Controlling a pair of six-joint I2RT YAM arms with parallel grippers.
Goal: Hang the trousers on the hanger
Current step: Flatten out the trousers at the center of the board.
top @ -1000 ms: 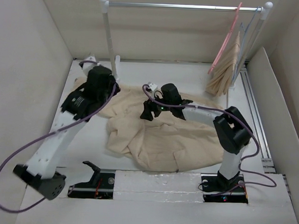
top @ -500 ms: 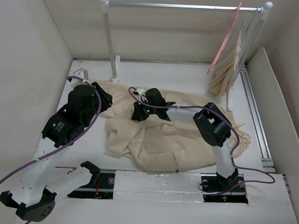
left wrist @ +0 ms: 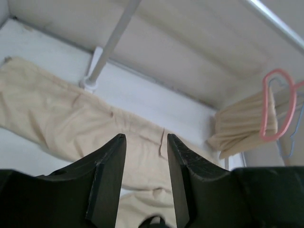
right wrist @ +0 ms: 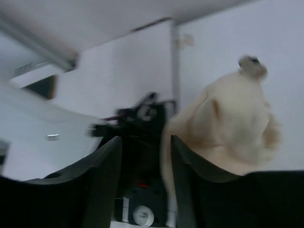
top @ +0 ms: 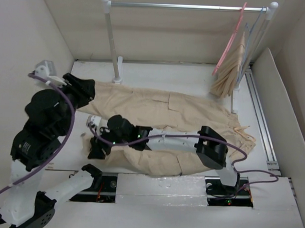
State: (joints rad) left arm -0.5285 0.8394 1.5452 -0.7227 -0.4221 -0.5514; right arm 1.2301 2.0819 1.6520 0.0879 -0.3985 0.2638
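Observation:
The beige trousers (top: 158,106) lie spread on the white table, both legs stretched to the left, waist and drawstring at the right. My left gripper (top: 88,90) is open and empty, raised by the end of the far leg; in its wrist view (left wrist: 146,137) the trousers (left wrist: 57,114) lie well below. My right gripper (top: 96,151) is at the end of the near leg. In the blurred right wrist view (right wrist: 145,140) its jaws stand apart, with bunched trouser cloth (right wrist: 232,123) beside the right finger. The pink hanger (top: 230,41) hangs on the rail at far right (left wrist: 275,104).
A clothes rail (top: 186,6) spans the back, its left pole (top: 111,37) standing just behind the far trouser leg. A small folded beige cloth (top: 229,71) and a grey-blue wire hanger (top: 250,42) hang beside the pink hanger. Walls enclose the table on three sides.
Both arms swung left, the right one pulling the crumpled near trouser leg out straight. The left gripper went to the far left and the right gripper to the near left, low over the table.

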